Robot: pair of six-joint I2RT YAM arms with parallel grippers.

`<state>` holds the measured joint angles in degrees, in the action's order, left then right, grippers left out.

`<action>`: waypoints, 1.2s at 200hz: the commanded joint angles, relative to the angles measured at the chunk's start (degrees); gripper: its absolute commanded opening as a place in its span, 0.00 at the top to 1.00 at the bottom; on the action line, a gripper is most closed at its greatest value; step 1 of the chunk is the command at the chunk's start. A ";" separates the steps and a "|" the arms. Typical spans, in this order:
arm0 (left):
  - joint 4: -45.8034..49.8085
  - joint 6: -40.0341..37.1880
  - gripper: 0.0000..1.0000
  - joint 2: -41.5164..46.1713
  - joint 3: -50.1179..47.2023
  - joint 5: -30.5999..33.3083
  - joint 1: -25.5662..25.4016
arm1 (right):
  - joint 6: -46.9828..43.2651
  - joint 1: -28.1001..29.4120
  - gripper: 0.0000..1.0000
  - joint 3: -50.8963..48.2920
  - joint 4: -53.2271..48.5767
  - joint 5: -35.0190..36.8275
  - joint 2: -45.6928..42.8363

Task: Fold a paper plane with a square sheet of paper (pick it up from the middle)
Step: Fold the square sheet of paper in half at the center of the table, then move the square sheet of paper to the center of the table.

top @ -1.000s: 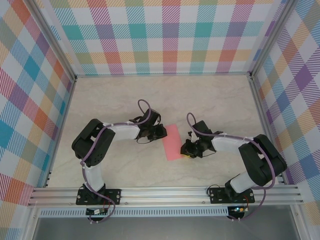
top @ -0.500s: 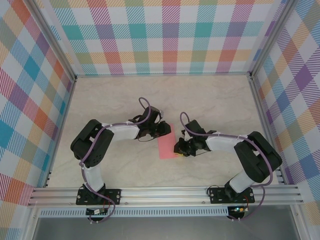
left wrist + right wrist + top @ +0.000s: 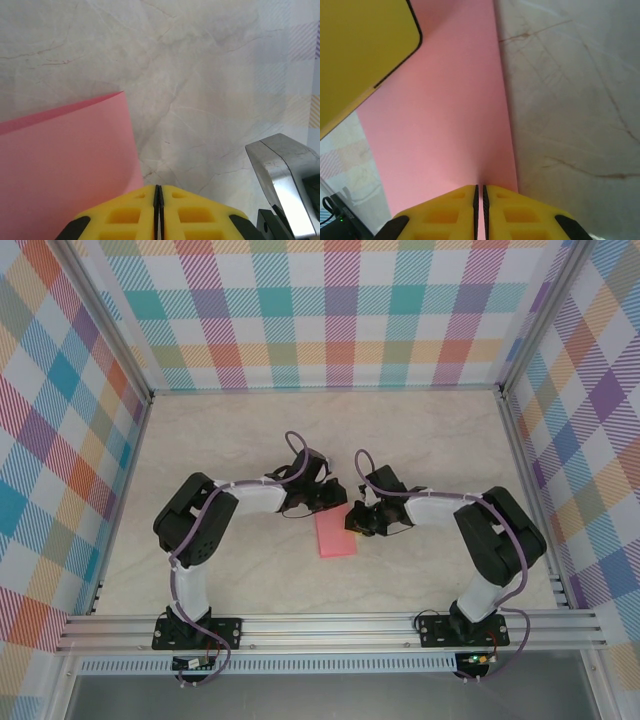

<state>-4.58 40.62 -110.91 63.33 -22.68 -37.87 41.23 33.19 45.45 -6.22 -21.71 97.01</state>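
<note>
The pink sheet (image 3: 335,540) rests on the tabletop (image 3: 250,570) between the arms. It looks light, thin, easy to crumple and likely to slide. At its far end the right end effector (image 3: 480,188) is slightly open, close to the paper. The left end effector (image 3: 158,188) is slightly open too, but I cannot tell if it grips. I would hold the sheet gently, near an edge.

We see a pale, marble-veined tabletop (image 3: 430,450), and near its middle a folded salmon-pink sheet of paper (image 3: 335,537) resting on it.
</note>
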 commanded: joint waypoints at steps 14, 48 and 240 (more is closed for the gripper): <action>1.49 -1.15 0.90 -2.38 2.63 -1.38 -0.98 | -1.79 -0.32 0.87 0.73 0.06 -1.04 1.31; 1.58 -1.50 0.90 -3.32 2.85 -1.19 -0.93 | -2.31 -0.40 0.87 0.27 -0.54 -1.14 2.09; 4.69 -1.81 0.93 -6.41 0.65 5.98 -0.98 | -6.93 0.11 0.90 -9.66 -5.36 -9.34 -3.99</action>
<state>-4.21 39.53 -114.93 64.77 -21.54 -38.41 36.29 32.36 38.50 -3.81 -28.40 94.30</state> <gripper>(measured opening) 0.070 0.109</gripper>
